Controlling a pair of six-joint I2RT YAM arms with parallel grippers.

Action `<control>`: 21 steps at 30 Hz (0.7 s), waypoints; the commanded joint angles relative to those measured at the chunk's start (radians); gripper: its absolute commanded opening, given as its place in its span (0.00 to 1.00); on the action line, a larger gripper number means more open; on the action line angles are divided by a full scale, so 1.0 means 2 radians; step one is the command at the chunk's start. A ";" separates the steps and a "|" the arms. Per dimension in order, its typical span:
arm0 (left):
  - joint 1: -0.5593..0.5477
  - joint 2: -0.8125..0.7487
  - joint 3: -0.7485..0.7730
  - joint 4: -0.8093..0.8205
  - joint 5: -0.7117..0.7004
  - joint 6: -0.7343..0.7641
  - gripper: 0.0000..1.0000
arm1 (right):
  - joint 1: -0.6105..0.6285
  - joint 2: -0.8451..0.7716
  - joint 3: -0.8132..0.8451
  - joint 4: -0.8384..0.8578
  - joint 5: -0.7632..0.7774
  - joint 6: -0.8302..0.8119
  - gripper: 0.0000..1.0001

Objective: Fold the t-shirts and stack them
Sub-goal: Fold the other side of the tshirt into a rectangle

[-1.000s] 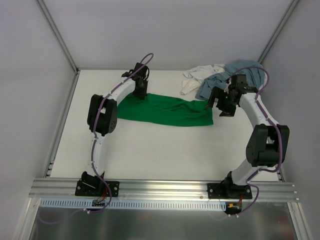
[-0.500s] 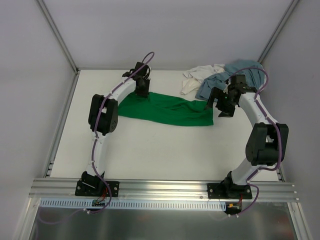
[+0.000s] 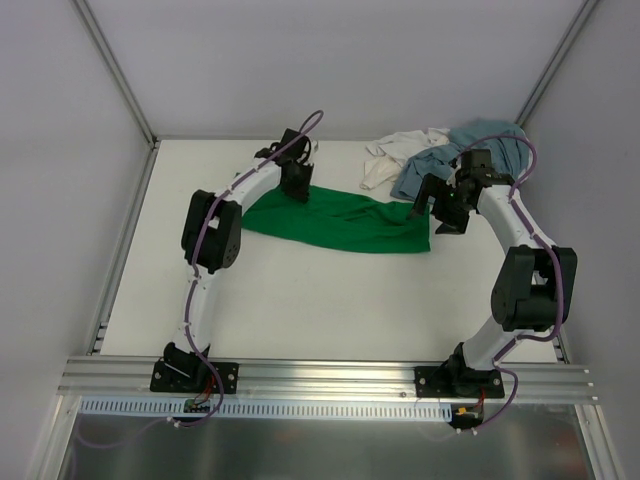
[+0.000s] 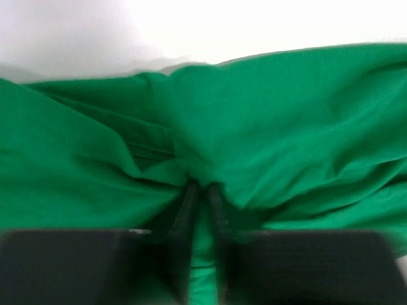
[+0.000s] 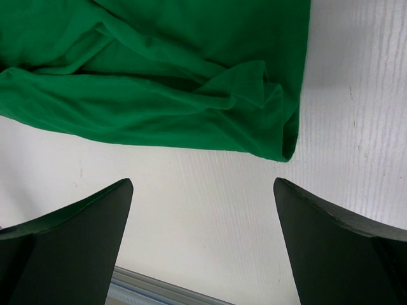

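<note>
The green t-shirt (image 3: 345,222) lies bunched in a long strip across the middle of the table. My left gripper (image 3: 296,186) is on its left part, shut on a pinch of green cloth (image 4: 200,222) that fills the left wrist view. My right gripper (image 3: 440,215) hovers open just beyond the shirt's right end; its wrist view shows that corner of the green t-shirt (image 5: 280,136) ahead of the wide-spread fingers (image 5: 82,229), with bare table between them. The white t-shirt (image 3: 395,155) and the grey-blue t-shirt (image 3: 480,145) lie crumpled together at the back right.
White table (image 3: 330,300) enclosed by pale walls with metal corner posts. An aluminium rail (image 3: 320,378) carrying both arm bases runs along the near edge. The crumpled pile sits close behind the right arm's wrist.
My left gripper has moved right, dragging the green shirt's left part with it, so the strip has shifted slightly right. The right gripper has stayed open and nearly still.
</note>
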 commanded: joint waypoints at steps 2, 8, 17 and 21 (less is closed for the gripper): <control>-0.006 -0.032 -0.002 0.011 0.021 0.000 0.49 | -0.004 0.002 0.005 0.010 -0.011 0.007 0.99; -0.004 -0.039 -0.012 0.000 -0.003 0.006 0.99 | -0.004 -0.001 0.002 0.009 -0.012 0.005 1.00; 0.077 -0.131 -0.100 0.013 -0.034 0.008 0.99 | -0.004 -0.001 0.021 -0.001 -0.007 -0.003 0.99; 0.127 -0.177 -0.154 0.028 -0.012 0.009 0.99 | -0.005 -0.006 0.027 -0.006 -0.002 -0.008 1.00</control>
